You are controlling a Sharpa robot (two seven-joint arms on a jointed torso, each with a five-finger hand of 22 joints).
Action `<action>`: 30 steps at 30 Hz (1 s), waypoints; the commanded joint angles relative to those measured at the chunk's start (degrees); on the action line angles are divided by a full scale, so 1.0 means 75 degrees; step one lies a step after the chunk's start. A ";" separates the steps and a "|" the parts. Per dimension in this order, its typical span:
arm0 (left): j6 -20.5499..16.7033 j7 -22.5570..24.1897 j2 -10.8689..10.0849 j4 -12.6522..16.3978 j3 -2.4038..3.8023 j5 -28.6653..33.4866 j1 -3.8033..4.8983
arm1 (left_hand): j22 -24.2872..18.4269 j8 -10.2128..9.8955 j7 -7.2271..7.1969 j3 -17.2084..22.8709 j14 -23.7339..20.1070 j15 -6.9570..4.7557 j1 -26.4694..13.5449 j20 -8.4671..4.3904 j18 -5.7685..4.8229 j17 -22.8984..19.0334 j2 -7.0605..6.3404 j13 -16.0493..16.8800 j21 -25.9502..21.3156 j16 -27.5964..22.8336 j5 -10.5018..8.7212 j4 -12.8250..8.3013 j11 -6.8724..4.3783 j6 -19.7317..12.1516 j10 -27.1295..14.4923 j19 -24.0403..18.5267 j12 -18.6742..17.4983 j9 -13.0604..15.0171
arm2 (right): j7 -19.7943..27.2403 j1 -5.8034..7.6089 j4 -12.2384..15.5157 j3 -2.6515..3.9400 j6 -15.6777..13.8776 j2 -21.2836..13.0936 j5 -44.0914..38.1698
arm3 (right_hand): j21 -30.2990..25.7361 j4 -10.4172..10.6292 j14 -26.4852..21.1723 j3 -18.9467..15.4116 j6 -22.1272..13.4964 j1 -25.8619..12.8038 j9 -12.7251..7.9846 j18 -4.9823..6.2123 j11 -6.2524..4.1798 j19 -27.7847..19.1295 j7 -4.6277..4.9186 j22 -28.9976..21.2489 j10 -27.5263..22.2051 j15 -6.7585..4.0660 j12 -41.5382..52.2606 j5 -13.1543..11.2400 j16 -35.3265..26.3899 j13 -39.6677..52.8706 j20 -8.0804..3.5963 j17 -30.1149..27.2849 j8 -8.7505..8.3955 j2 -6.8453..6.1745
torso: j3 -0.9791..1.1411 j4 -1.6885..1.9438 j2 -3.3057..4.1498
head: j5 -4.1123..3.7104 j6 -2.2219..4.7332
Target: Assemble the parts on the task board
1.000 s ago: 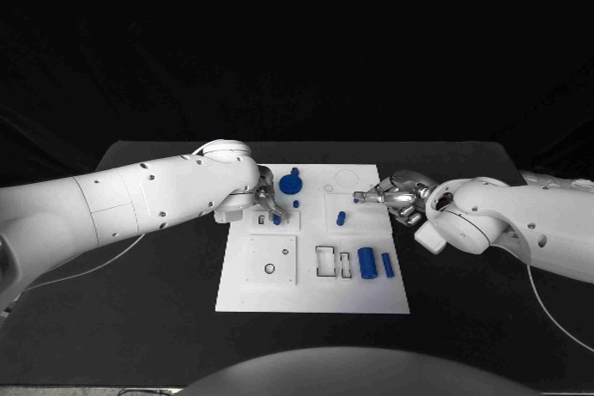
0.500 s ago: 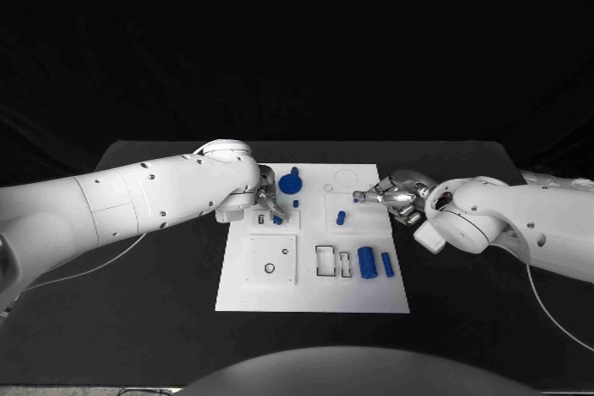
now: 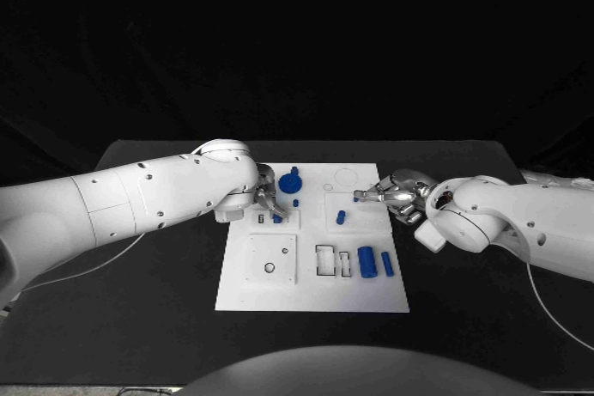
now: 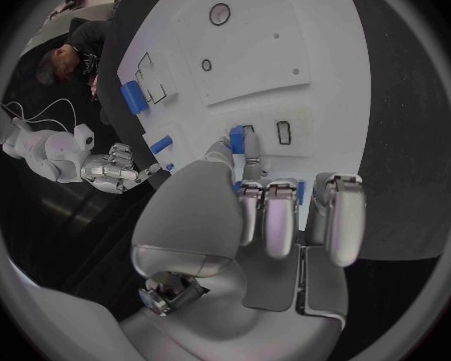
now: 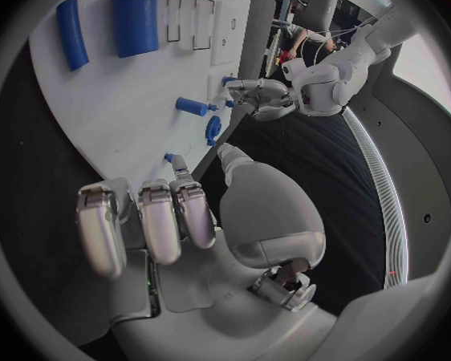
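The task board [image 3: 314, 280] lies flat at the centre of the black surface [image 3: 148, 310], in the middle of the head view.

Left hand [image 3: 269, 203]: positioned over the upper left part of the board. In the left wrist view, its fingers [image 4: 268, 221] are curled together and the thumb and one finger are clamped on a small blue part [image 4: 237, 143], which sits just above a rectangular slot [image 4: 282, 132] in the board.

Right hand [image 3: 394, 195]: positioned at the upper right edge of the board. In the right wrist view, its fingers [image 5: 153, 217] are curled in side by side, and a small blue peg [image 5: 169, 157] is at one fingertip, close to the board surface.

Parts on the board:
- A round blue knob [image 3: 290, 184] stands near the upper centre of the board, just right of the left hand.
- A short blue pin [image 3: 341, 216] lies at the centre, right of the midline.
- A large blue cylinder [image 3: 367, 262] lies in the lower right area of the board.
- A slim blue bar [image 3: 387, 265] lies just beside the cylinder, to its right.
- Two outlined rectangular recesses [image 3: 325, 260] lie immediately left of the cylinder.
- A raised square panel [image 3: 271, 259] with a ring marking occupies the lower left area.
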 commanded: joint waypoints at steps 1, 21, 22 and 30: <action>-0.0085 0.0054 -0.0021 0.0044 0.0006 -0.0027 0.0007 | 0.2012 0.0035 -0.0040 0.0072 0.0794 -0.0056 0.0108 -0.0054 -0.0057 0.2012 -0.0005 0.1989 0.0019 0.0020 0.0037 0.0008 -0.0085 0.0076 0.0806 0.0804 -0.0006 0.0045 | 0.0022 -0.0007 -0.0006 -0.0001 0.0080 0.0008 -0.0066 | 0.0034 0.0009 0.0796 -0.0051 -0.0053 -0.0001 0.0012 -0.0109 0.0055 0.0787 0.0055 0.2010 0.0815 0.0044 0.0030 0.0039 0.0031 0.2007 0.0056 0.2007 0.0028 0.0039 | 0.0000 -0.0002 -0.0003 | -0.0001 -0.0008; 0.0055 -0.0087 -0.0082 0.0018 0.0009 -0.0069 0.0020 | 0.2012 0.0036 -0.0041 0.0104 0.0794 -0.0059 0.0117 -0.0050 -0.0057 0.2012 -0.0019 0.1989 0.0019 0.0020 0.0038 0.0016 -0.0085 0.0094 0.0806 0.0804 -0.0006 0.0052 | 0.0019 -0.0015 -0.0016 -0.0001 0.0081 0.0010 -0.0070 | 0.0034 0.0008 0.0796 -0.0053 -0.0048 0.0007 0.0018 -0.0109 0.0063 0.0787 0.0063 0.2010 0.0815 0.0051 0.0030 0.0045 0.0031 0.2007 0.0064 0.2007 0.0042 0.0047 | -0.0005 -0.0004 0.0005 | 0.0016 -0.0026; 0.0053 -0.0083 -0.0079 0.0015 0.0009 -0.0069 0.0020 | 0.2012 0.0035 -0.0041 0.0105 0.0794 -0.0060 0.0117 -0.0050 -0.0057 0.2012 -0.0019 0.1989 0.0019 0.0020 0.0038 0.0017 -0.0085 0.0094 0.0806 0.0804 -0.0006 0.0052 | 0.0020 -0.0016 -0.0017 -0.0001 0.0080 0.0011 -0.0071 | 0.0034 0.0008 0.0796 -0.0053 -0.0048 0.0007 0.0018 -0.0109 0.0063 0.0787 0.0063 0.2010 0.0815 0.0051 0.0030 0.0045 0.0031 0.2007 0.0064 0.2007 0.0042 0.0047 | -0.0004 -0.0001 0.0005 | 0.0009 -0.0026; 0.0019 -0.0041 -0.0030 -0.0029 0.0008 -0.0055 0.0018 | 0.2012 0.0028 -0.0037 0.0134 0.0794 -0.0061 0.0113 -0.0047 -0.0057 0.2012 -0.0009 0.1989 0.0019 0.0020 0.0037 0.0031 -0.0083 0.0096 0.0806 0.0804 -0.0006 0.0053 | 0.0018 -0.0019 -0.0021 -0.0001 0.0079 0.0022 -0.0072 | 0.0034 0.0008 0.0796 -0.0053 -0.0048 0.0007 0.0018 -0.0109 0.0063 0.0787 0.0063 0.2010 0.0815 0.0051 0.0030 0.0045 0.0031 0.2007 0.0064 0.2007 0.0042 0.0047 | -0.0003 0.0006 0.0001 | 0.0027 0.0020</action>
